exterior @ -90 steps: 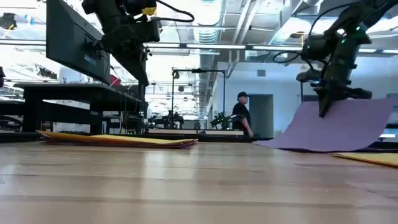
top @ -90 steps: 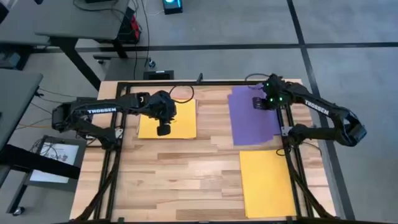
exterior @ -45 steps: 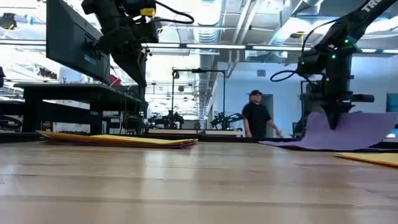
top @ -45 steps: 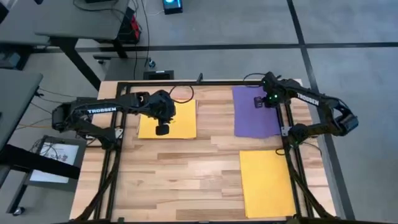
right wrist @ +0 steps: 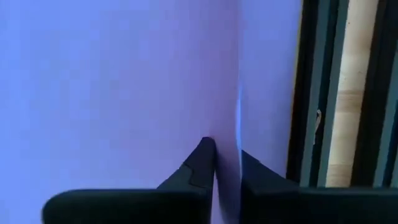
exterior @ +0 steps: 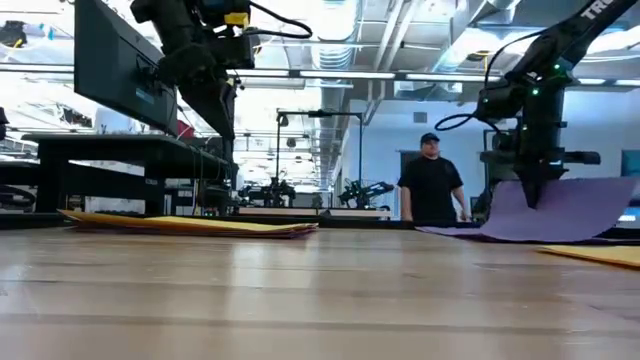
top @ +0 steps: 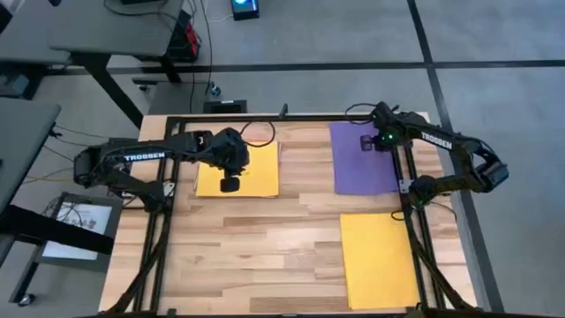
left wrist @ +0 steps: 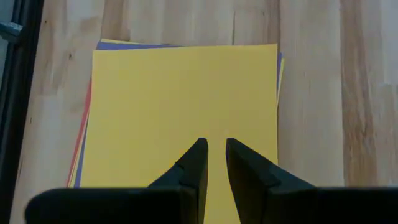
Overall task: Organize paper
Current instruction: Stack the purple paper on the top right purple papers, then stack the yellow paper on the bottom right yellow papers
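Note:
A purple sheet of paper (top: pixel 364 163) lies at the table's far right, with my right gripper (top: pixel 368 142) shut on it near its far end. In the low view the purple sheet (exterior: pixel 560 212) rises off the table around that gripper (exterior: pixel 530 200). A stack of paper with a yellow sheet on top (top: pixel 237 170) lies flat at the far left, and blue and red edges (left wrist: pixel 82 146) show beneath it. My left gripper (left wrist: pixel 213 152) hangs shut well above the stack, holding nothing. A single yellow sheet (top: pixel 378 258) lies flat at the near right. My right gripper pinches a raised ridge of the purple sheet (right wrist: pixel 239 134) between its two fingers, which come from above and point down. The sheet is lifted at the fingers. Its edge toward the table's middle (exterior: pixel 440 230) rests on the table, and its other side curves up.
Black frame rails run along the table's sides; one (top: pixel 408 177) runs beside the purple sheet's right edge. Bare wood (top: pixel 291 238) fills the middle and near left. A person (exterior: pixel 430 185) stands in the room behind the table.
My right gripper has gone down and toward the table's far edge with the purple sheet. The sheet, held up steeply and skewed before, now sits low and square to the table's edges. The person behind has walked to the right.

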Available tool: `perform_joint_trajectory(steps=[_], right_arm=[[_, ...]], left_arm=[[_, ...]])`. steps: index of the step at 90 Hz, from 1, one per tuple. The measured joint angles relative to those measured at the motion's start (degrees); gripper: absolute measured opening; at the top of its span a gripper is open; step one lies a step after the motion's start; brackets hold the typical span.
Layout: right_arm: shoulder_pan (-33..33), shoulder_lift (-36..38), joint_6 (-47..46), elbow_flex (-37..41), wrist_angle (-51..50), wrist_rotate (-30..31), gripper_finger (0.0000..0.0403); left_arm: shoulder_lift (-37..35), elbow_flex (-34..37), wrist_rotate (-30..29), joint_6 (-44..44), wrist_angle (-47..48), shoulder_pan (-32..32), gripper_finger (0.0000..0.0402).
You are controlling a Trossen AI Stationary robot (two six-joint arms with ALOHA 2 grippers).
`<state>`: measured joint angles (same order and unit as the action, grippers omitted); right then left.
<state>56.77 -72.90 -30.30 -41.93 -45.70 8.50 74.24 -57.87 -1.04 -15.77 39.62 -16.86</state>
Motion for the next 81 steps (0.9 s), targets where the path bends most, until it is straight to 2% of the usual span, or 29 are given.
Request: perform_joint_trajectory(steps=[23, 35, 48, 66, 73, 81], right_arm=[[-0.02, 0.11, 1.17, -0.08, -1.21, 0.58, 0.0101], [-0.02, 1.70, 2.09, -2.87, -4.92, 0.64, 0.0125], [-0.02, 3.83, 5.16, -6.69, -11.79, 0.94, 0.0132], [-0.34, 6.20, 6.80, -16.90, -21.69, 2.37, 0.0131], [-2.45, 7.67, 5.70, -20.96, -22.55, -0.82, 0.0131], [-8.00, 10.00, 1.95, -23.16, -19.30, -5.96, 0.0131]], left_arm=[[0.00, -0.02, -0.02, -0.60, 1.48, 0.02, 0.0042], [0.00, -0.02, -0.01, -2.03, 2.05, 0.02, 0.0042], [0.00, -0.02, -0.02, -1.97, 2.03, 0.00, 0.0042], [0.00, -0.02, -0.02, -1.97, 1.99, 0.00, 0.0042], [-0.01, -0.02, -0.02, -1.39, 1.99, 0.01, 0.0042], [-0.30, -0.02, 0.00, 0.47, 2.05, 0.00, 0.0042]])
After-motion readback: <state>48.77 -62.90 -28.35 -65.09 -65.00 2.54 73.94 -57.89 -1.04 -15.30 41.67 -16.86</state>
